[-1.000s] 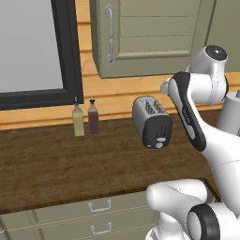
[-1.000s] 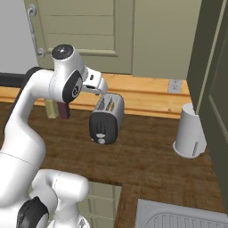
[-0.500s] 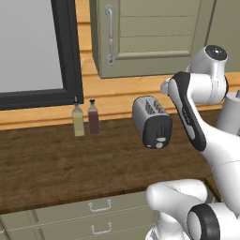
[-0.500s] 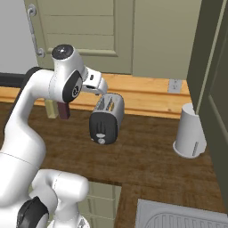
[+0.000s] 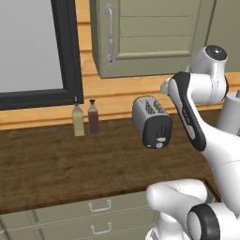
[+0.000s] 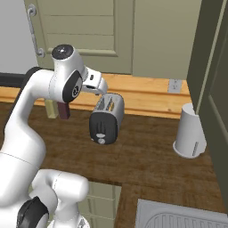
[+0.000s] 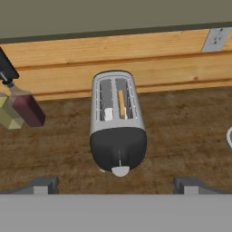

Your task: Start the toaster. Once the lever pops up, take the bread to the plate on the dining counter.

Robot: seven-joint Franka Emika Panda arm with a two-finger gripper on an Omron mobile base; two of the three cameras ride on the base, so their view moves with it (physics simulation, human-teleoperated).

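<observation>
The gripper (image 7: 115, 186), fingers spread wide, hangs above the toaster (image 7: 117, 124) on the wooden counter (image 7: 181, 131), the bread (image 7: 121, 103) in its right slot; descending off-line could miss the small lever (image 7: 119, 164) and shove the toaster.

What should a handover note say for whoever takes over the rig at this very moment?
Gripper: open, holding nothing, fingers apart above and in front of the toaster.
Toaster: on the wood counter by the back wall, black end face toward the robot.
Bread: on edge in the slot on the right of the hand view.
Lever: too small to tell if it is pressed.
Done: arm positioned over the toaster.
Left: confirm the start, wait for the pop, carry the bread to the plate.
</observation>
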